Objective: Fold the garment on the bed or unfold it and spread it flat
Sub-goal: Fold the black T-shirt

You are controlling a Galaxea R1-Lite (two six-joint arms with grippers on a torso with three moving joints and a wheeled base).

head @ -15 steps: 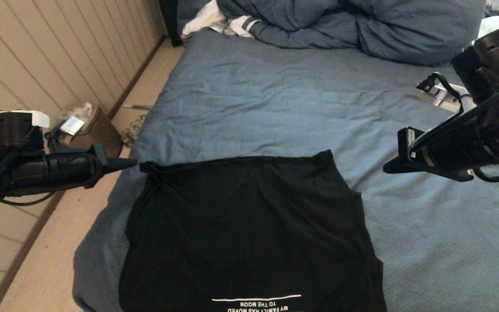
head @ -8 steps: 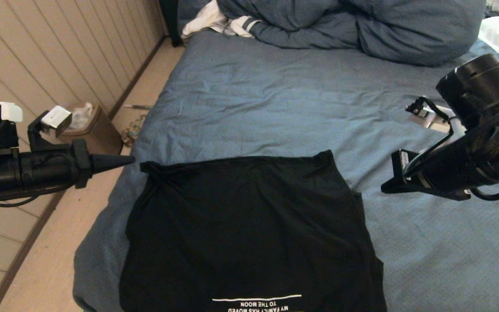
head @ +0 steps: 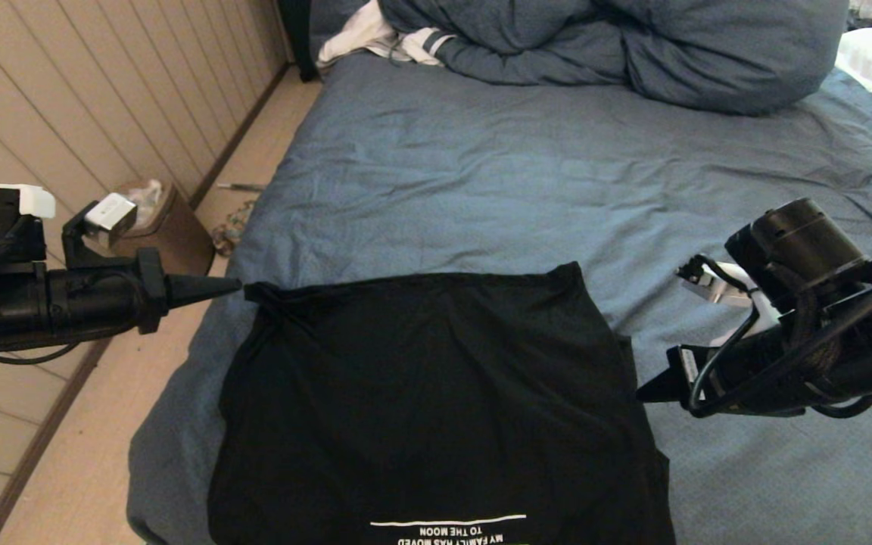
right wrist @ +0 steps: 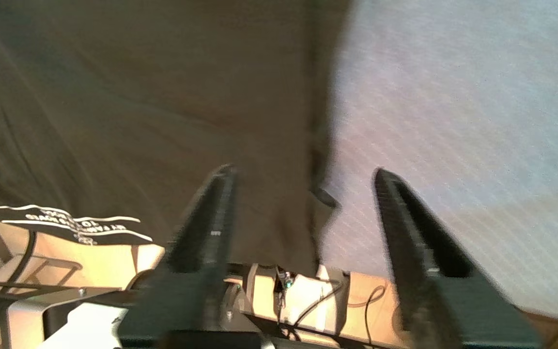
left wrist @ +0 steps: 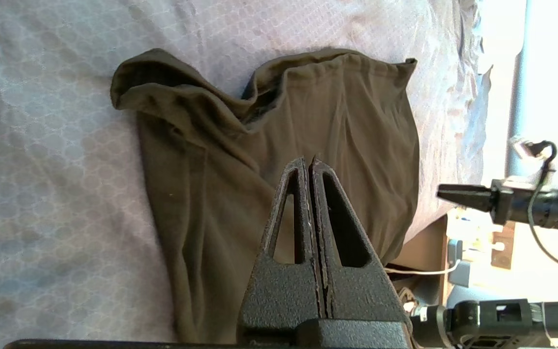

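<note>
We are looking down at the garment (head: 436,401), a black T-shirt lying on the near part of the bed (head: 481,189), close to the bed's left edge. Its nearest portion is running out of the head view, so we are seeing only an upside-down line of white lettering (head: 447,534), partly cut off, and no print beyond it. Whether the shirt is folded over itself we cannot tell; its far edge is lying roughly straight, with a small bunched corner at the far left.

The left gripper (head: 232,285) is hovering level just beside that bunched corner, its tip almost at the cloth; from above we cannot tell whether it is touching. In the left wrist view its fingers (left wrist: 310,167) are pressing together with nothing between them, over the rumpled shirt.

The right gripper (head: 644,393) is pointing at the garment's right edge, just beside it. The head view is showing only one dark tip, but in the right wrist view, blurred, its fingers (right wrist: 211,213) are standing spread apart, straddling the shirt's edge without holding it.

Beyond the garment, at the far end of the bed, a bulky blue duvet (head: 618,45) is piled, half hiding some white striped clothing (head: 390,38).
</note>
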